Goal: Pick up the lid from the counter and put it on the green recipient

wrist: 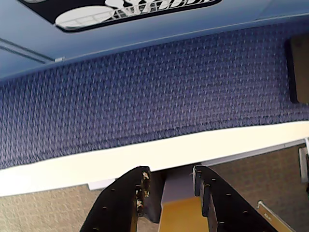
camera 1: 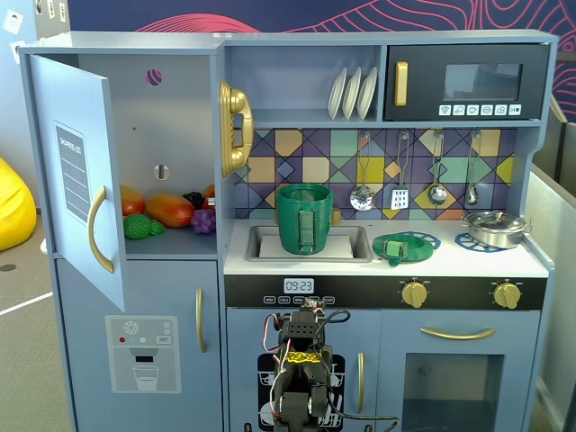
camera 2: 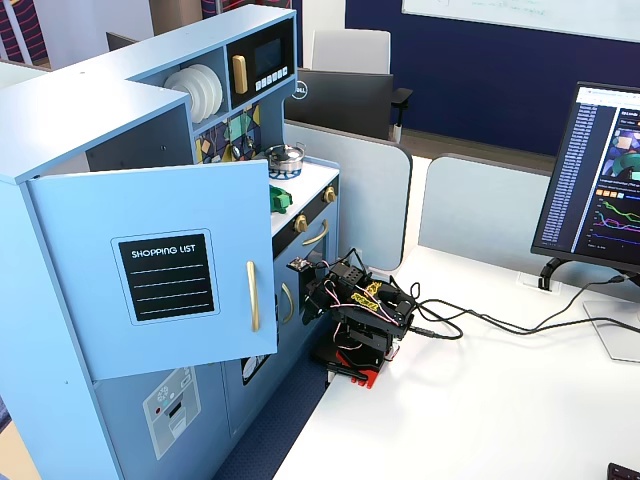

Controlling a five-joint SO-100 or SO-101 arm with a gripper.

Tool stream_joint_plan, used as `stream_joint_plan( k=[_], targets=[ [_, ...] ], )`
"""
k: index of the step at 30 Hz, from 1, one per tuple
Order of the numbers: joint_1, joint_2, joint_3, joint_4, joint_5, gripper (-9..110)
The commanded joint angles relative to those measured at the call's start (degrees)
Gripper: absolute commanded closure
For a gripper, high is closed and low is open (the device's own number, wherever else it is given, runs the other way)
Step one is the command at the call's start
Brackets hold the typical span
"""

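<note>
**Arm folded low, lid on the counter, pot in the sink**

I'm the arm [camera 1: 301, 378] folded up low in front of the toy kitchen [camera 1: 135, 360], well below the counter. In my wrist view my gripper [wrist: 170, 186] comes in from the bottom edge, two black fingers [wrist: 215, 198] apart with a clear gap between them and nothing in it. So: released, holding nothing. Past the fingers that camera shows blue carpet [wrist: 145, 101], a white strip and a bit of blue cabinet at the top.

The lid [camera 1: 396, 247] is up on the white counter [camera 1: 531, 264], lying on a blue burner ring [camera 1: 425, 239] just right of the sink [camera 1: 360, 236]. It's flat, green, with its square knob sticking up. The green pot [camera 1: 303, 218] stands upright in the sink, strap handle facing the camera, near the lid but not touching it.

Further right, on the other burner ring, sits a silver pot [camera 1: 495, 227]. The left cupboard door [camera 1: 76, 180] hangs open with toy fruit [camera 1: 166, 210] on the shelf inside.

In the side fixed view I'm sitting on the white desk [camera 2: 480, 400], just beside the kitchen front, with wires trailing toward a monitor [camera 2: 605, 180].
</note>
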Motion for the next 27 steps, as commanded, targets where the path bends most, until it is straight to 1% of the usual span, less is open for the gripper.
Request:
stream_joint_plan(
  k=[1,3,5,9,14,18,22,25,27],
  targets=[
    [0.0,-0.4,-0.2,10.3,1.5,101],
    [0.9,-0.4,-0.2,8.7,1.5,101],
    [3.0,-0.4,-1.6,4.5,1.0,101],
    [7.7,-5.8,-9.3,-6.1,-4.2,101],
    [13.5,-12.9,-21.8,-19.6,-1.1,101],
    [19.1,-16.4,-28.3,-31.9,-5.4,101],
    [25.0,-20.7,-32.2,-42.3,-8.9,101],
    [27.8,-22.5,-33.3,-46.8,-9.1,101],
    [29.2,-22.7,-32.7,-50.0,-7.9,99]
  ],
)
